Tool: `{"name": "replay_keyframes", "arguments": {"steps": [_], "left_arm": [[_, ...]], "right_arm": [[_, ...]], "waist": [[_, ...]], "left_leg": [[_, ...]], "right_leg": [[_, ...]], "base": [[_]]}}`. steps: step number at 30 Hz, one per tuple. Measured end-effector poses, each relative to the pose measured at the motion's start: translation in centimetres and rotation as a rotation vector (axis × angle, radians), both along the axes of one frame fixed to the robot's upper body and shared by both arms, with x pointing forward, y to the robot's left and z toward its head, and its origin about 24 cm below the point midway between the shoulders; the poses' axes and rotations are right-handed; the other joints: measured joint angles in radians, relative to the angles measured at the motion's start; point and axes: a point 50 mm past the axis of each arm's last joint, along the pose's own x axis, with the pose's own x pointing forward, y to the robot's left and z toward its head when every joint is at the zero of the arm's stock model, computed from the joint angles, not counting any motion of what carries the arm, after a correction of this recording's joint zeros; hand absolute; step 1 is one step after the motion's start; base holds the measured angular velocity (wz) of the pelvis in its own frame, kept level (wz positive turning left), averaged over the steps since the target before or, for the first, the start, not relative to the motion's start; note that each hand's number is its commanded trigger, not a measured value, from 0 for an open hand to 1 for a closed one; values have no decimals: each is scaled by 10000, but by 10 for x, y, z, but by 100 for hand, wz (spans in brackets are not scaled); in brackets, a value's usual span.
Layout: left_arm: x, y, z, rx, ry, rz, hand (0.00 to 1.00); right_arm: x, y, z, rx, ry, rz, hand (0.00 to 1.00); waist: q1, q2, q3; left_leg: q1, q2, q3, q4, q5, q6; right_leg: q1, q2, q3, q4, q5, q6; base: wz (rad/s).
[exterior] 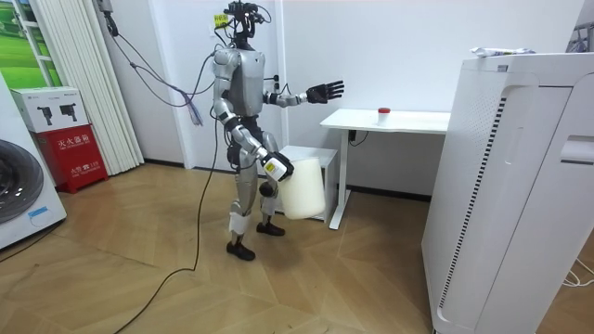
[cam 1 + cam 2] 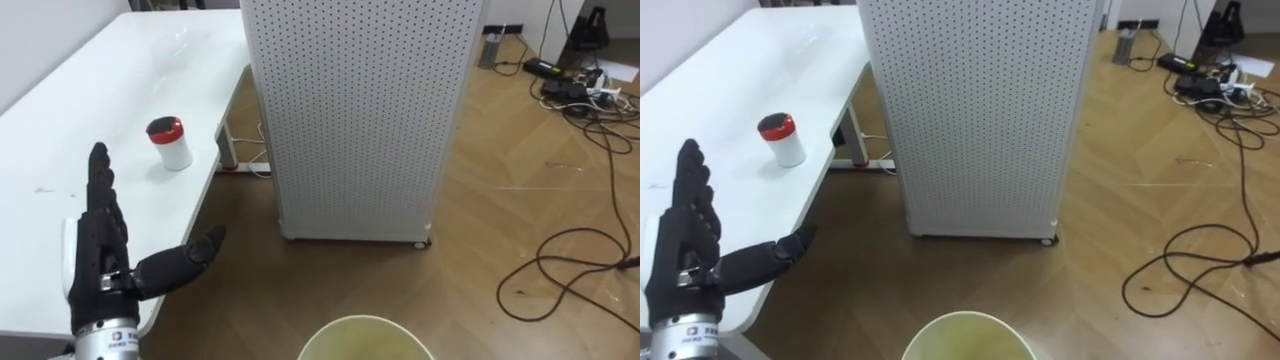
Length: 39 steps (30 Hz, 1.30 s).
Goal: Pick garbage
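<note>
A tall perforated white cabinet (image 2: 360,110) stands on the floor beside the white table (image 2: 110,80). A pale bin (image 1: 302,190) hangs at the robot's hip by the right hand (image 1: 274,168); that hand grips it. The left hand (image 2: 100,260) hovers over the table's near end, open, thumb spread sideways. The garbage, a small white cup (image 2: 170,143) with a red lid, stands upright near the table's edge, beyond the fingertips and apart from them.
</note>
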Motion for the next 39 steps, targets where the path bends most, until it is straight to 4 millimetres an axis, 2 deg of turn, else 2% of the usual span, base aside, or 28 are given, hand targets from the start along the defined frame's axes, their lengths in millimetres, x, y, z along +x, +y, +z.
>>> {"name": "replay_keyframes", "arguments": {"steps": [4,5,6,7,8,9,10,11,12,13,14,15,17,19,20,21,22,23,25,26,27,29,31,32,33,34,35,39], "left_arm": [[-1,-1,-2,-18,93,-74,0],[-1,-1,-3,-2,120,-81,0],[-1,-1,-4,-4,169,-50,0],[-1,-1,-5,-9,224,-27,0],[-2,-1,-9,-53,376,5,0],[-2,1,-8,-49,358,127,0],[-2,3,-8,-57,358,200,0],[-2,5,-8,-45,342,318,0],[-2,5,-9,-57,345,357,0],[-2,5,-10,-65,405,358,0],[-2,5,-16,-86,669,382,0],[-2,4,-19,-94,795,355,0],[-2,5,-18,-30,755,385,0],[-2,5,-18,-20,767,396,0],[-2,6,-17,-16,698,402,0],[-2,6,-16,-22,659,437,0],[-2,6,-16,-35,665,444,0],[-3,6,-17,-69,743,448,0],[-3,6,-17,-98,734,459,0],[-1,4,-16,-121,669,376,0],[-1,2,-16,-209,680,313,0],[-2,1,-18,-336,716,292,0],[-2,1,-18,-342,709,336,0],[-2,2,-18,-338,735,398,0],[-3,2,-19,-347,739,450,0],[-3,3,-19,-355,747,483,0],[-5,4,-21,-384,826,598,0],[-6,4,-23,-429,925,626,0]], "right_arm": [[-2,-2,-1,-132,51,-112,100],[-3,-3,-1,-201,89,-206,100],[-6,-4,-2,-229,172,-345,100],[-8,-5,-3,-259,217,-390,100],[-11,-7,-4,-332,312,-460,100],[-10,-6,-4,-265,300,-437,100],[-9,-5,-4,-207,289,-403,100],[-10,-3,-4,-118,300,-346,100],[-10,-2,-5,-73,329,-325,100],[-10,-2,-5,-68,339,-335,100],[-12,-2,-7,-94,444,-363,100],[-14,-4,-9,-142,584,-386,100],[-15,-4,-9,-119,611,-379,100],[-15,-3,-9,-86,589,-344,100],[-12,-1,-8,-47,511,-242,100],[-10,2,-7,59,403,-109,100],[-10,3,-6,104,385,-42,100],[-11,4,-7,157,424,96,100],[-11,7,-7,161,462,358,100],[-11,7,-7,85,487,568,100],[-10,7,-7,33,482,630,100],[-8,3,-5,-91,427,584,100],[-9,2,-6,-171,448,448,100],[-10,1,-7,-214,507,367,100],[-10,0,-7,-270,520,299,100],[-10,-1,-7,-291,528,243,100],[-13,-1,-8,-290,604,187,100],[-21,-6,-10,-306,755,-58,100]], "waist": [[-6,40,-5],[-18,44,3],[-12,-31,30],[-7,-39,56],[-78,148,106],[-20,213,126],[-59,238,142],[-151,278,152],[-316,209,114],[-325,211,125],[-348,239,108],[-320,240,60],[-234,218,63],[-164,263,45],[-37,260,42],[-33,242,32],[-34,227,35],[-11,228,41],[-16,269,45],[-32,295,52],[-20,313,38],[-112,228,91],[-209,177,111],[-236,135,125],[-225,144,116],[-195,142,117],[-92,57,45],[-160,-69,1]], "left_leg": [[48,-1,278,106,-120,192],[118,-23,489,142,-176,308],[276,-145,519,185,-287,480],[347,-179,470,251,-394,576],[390,-206,277,498,-696,735],[384,-209,123,666,-856,805],[394,-207,43,692,-882,807],[396,-205,-109,683,-897,816],[424,-212,-181,681,-924,781],[464,-234,-219,683,-964,725],[639,-241,-339,729,-1149,645],[738,-183,-386,832,-1350,532],[933,-104,-431,854,-1558,342],[1109,214,-406,823,-1761,132],[1189,432,-405,901,-1927,-10],[1186,616,-396,1236,-2039,-174],[1129,696,-328,1522,-2056,-207],[996,859,-174,2330,-2037,-247],[453,1152,-105,4244,-1702,-534],[-111,1332,-89,5608,-1119,-555],[-529,1435,-82,6263,-910,-531],[-962,1415,135,5829,-1109,-445],[-1223,1387,325,4385,-1184,-528],[-1220,1384,385,3067,-1063,-558],[-1199,1289,395,1960,-624,-562],[-1195,1229,375,1744,-166,-474],[-1044,1105,425,1606,-46,-418],[-495,670,393,949,34,-211]], "right_leg": [[-794,-260,-10,1848,-152,249],[-1223,-456,-11,2948,-149,254],[-1706,-714,15,4264,-80,355],[-2022,-825,114,4907,40,406],[-2540,-762,392,5460,46,476],[-3111,-528,533,5249,-245,431],[-3386,-446,533,4980,-291,389],[-3816,-295,484,4030,-190,358],[-3996,-247,433,2661,250,376],[-3969,-223,431,1958,559,356],[-3861,-188,432,1081,1347,206],[-3752,-70,456,1106,1640,-45],[-3595,53,353,1205,2055,-314],[-3500,312,133,1440,1851,-432],[-3506,511,75,1623,1631,-613],[-3505,573,-40,1851,1318,-725],[-3472,612,-70,1957,1184,-777],[-3239,723,-145,2051,999,-884],[-2775,880,-223,2056,654,-1034],[-2492,1004,-185,2049,471,-1133],[-2241,1054,-123,1994,326,-1182],[-1929,994,-70,1894,237,-1190],[-1641,945,-89,1600,228,-1179],[-1470,941,-109,1447,207,-1138],[-1410,936,-154,1426,143,-1073],[-1372,907,-174,1411,93,-1029],[-1238,790,-302,1259,46,-939],[-553,514,-450,510,142,-589]], "base": [[-1],[4],[6],[0],[-18],[-21],[0],[36],[42],[37],[25],[23],[20],[16],[4],[5],[5],[-10],[-16],[-9],[-8],[-7],[-2],[-6],[-11],[-23],[-6],[15]]}}
